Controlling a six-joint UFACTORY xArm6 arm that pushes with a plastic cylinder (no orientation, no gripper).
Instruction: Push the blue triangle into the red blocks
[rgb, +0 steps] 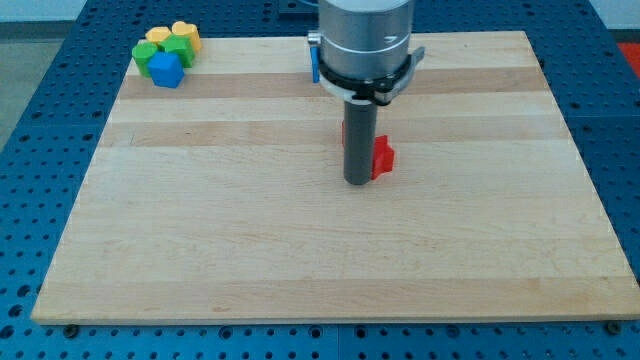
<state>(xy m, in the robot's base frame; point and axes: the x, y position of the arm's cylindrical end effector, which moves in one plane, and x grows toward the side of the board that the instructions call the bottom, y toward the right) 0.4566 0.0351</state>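
One blue triangle (313, 62) peeks out behind our arm, up top | our tip (356, 182) holds nothing, touching the red blocks (381, 156) | triangle lies above them; we push it down

The bench (300, 250) lay open across the view's bottom, left and right. My tip (357, 182) stood mid-bench, hard beside the red blocks (381, 157), which blocked its right. A blue block (314, 62) sat behind the arm; a yellow, green and blue cluster (166, 50) crowded the top-left corner.
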